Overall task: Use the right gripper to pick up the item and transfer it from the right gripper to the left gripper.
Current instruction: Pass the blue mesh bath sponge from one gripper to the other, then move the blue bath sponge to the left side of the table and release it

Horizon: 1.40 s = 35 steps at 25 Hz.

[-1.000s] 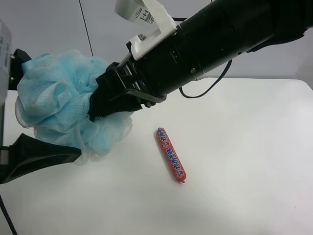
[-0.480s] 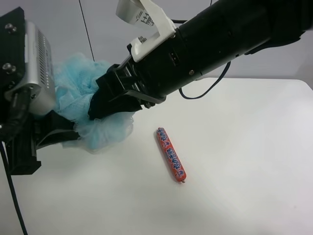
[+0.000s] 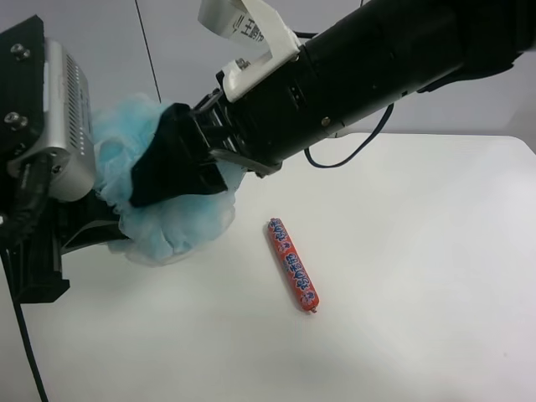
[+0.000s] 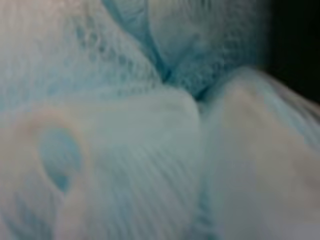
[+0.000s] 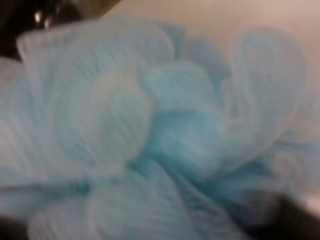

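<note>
The light blue mesh pouf (image 3: 172, 228) hangs above the white table (image 3: 419, 251) between my two grippers. The right gripper (image 3: 177, 166), on the black arm with the white bracket, comes in from the exterior high view's right; its black fingers stand spread over the pouf's near side. The left gripper (image 3: 100, 219), under the silver ribbed housing (image 3: 63, 117), is shut on the pouf's far left side. The pouf fills the right wrist view (image 5: 160, 130) and the left wrist view (image 4: 125, 125), and hides the fingers there.
A red sausage stick (image 3: 292, 264) lies on the table to the right of the pouf. A thin dark seam in the wall runs behind the pouf. The table's back edge runs behind the right arm.
The left gripper came in and closed on the pouf. The right gripper's fingers have since spread apart, and the pouf bulges slightly further to the right.
</note>
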{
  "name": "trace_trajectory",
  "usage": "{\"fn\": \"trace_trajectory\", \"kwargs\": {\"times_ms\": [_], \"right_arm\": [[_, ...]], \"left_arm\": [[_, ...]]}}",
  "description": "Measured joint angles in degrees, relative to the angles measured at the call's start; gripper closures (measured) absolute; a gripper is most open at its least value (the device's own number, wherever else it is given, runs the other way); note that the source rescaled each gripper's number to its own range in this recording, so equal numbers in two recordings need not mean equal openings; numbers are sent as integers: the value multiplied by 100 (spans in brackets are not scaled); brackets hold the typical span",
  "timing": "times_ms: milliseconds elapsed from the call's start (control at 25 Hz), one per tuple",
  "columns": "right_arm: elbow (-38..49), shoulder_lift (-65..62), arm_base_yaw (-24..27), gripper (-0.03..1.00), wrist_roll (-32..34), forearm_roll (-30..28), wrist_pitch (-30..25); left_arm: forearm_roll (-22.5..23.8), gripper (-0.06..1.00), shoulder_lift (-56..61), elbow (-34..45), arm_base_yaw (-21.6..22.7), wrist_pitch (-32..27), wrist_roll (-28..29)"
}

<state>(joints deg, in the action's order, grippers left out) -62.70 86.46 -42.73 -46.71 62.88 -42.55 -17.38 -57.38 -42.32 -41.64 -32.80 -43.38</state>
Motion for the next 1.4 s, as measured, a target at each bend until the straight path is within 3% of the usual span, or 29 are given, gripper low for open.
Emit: {"fn": "trace_trajectory", "kwargs": {"times_ms": [40,80,200,520,760,1160,1400], "right_arm": [[0,0,0,21,0,19,26],[0,0,0,11,0,19,27],[0,0,0,0,0,-66,-13],[0,-178,0,-3,125,-704,-326],[0,-831,0,-3,885,-1861,-835],[0,-2055,0,-3,2228,-3827,-2297],[0,-2883,0,-3,2722,-4415,-2697]], "left_arm": [[-30,74,0,0,-10,0,0],[-56,77,0,0,-10,0,-5],[-89,81,-19,0,-10,0,-5],[-141,85,-48,0,-27,0,-23],[-180,87,-48,0,-27,0,-28],[-180,89,-48,0,-27,0,-28],[-180,90,-48,0,-27,-10,-28]]}}
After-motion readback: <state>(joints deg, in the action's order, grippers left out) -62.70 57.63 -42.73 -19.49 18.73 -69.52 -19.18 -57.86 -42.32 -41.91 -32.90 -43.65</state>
